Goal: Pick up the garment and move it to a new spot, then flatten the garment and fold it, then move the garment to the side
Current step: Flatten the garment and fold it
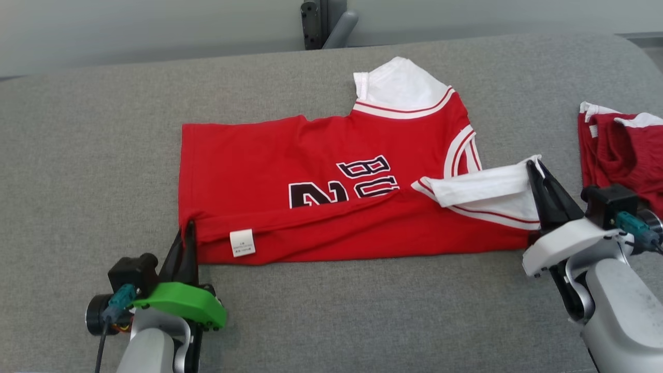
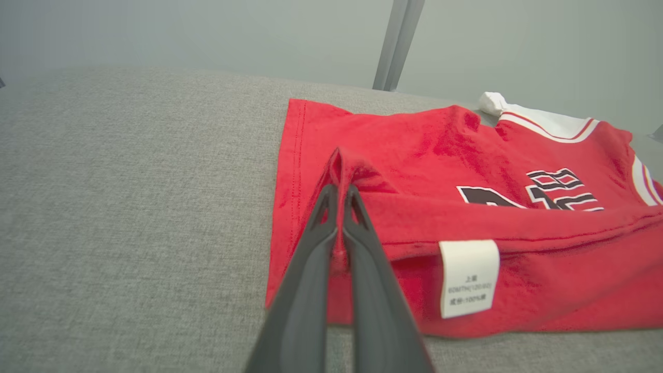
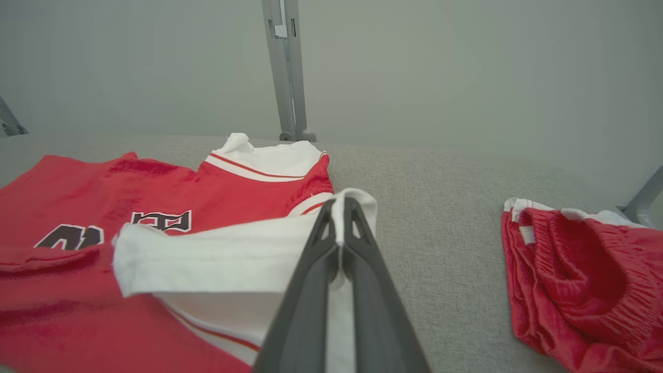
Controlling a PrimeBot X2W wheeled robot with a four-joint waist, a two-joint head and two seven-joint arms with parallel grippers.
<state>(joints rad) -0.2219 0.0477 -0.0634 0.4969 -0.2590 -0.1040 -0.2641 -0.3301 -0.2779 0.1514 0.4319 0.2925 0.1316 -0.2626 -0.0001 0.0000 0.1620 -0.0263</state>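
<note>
- Where the grey fabric-covered counter [image 1: 77, 155] runs out to the left, the left end effector [image 1: 189, 228] is clenched on the near-left hem corner of the red jersey [image 1: 311, 171], pinching a ridge of red cloth between its dark fingers.
- Just to the right, a white care label [image 1: 242, 242] sits on the folded-up near edge.
- The jersey lies across the middle of the counter, and that fold partly covers the black lettering [image 1: 342, 186].
- Further right, a white sleeve [image 1: 487, 189] is turned in over the jersey's body.
- The right end effector [image 1: 533, 165] is clamped on that sleeve's outer tip.
- Farthest right, apart from the jersey, lies a crumpled red garment [image 1: 621, 150] with white trim.
</note>
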